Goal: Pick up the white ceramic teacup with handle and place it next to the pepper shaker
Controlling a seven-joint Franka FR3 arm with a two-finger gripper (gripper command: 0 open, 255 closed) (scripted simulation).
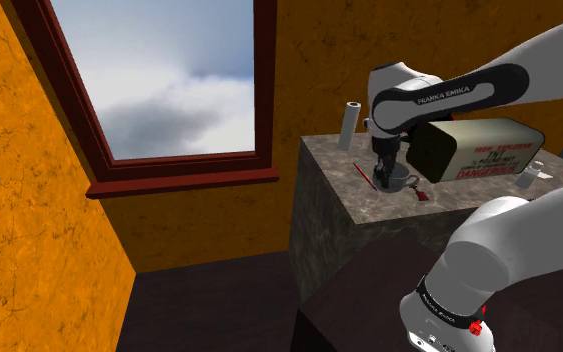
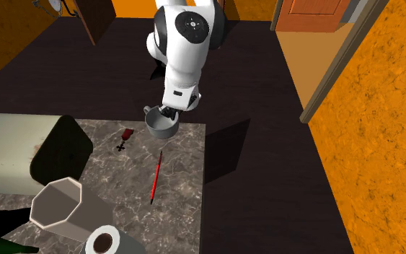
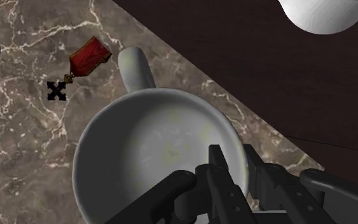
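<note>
The white teacup [image 3: 147, 149] with its handle [image 3: 135, 67] is at the stone table's edge nearest the arm. It also appears as teacup [image 1: 402, 182] and teacup [image 2: 162, 127]. My black gripper [image 3: 232, 172] is shut on the cup's rim, one finger inside the bowl and one outside, on the side away from the handle. I cannot tell whether the cup rests on the table or hangs just above it. A white faceted container [image 2: 58, 207], possibly the pepper shaker, stands at the far side of the table from the arm. A small white bottle [image 1: 532, 175] is beside the box.
A pale box with red lettering [image 1: 489, 150] lies on the table [image 2: 187, 187] close to the cup. A red pen [image 2: 156, 177], a small red tag [image 3: 89, 54] and a white roll [image 1: 349, 125] also lie there. Dark floor surrounds the table; orange walls and a window [image 1: 159, 80] stand behind.
</note>
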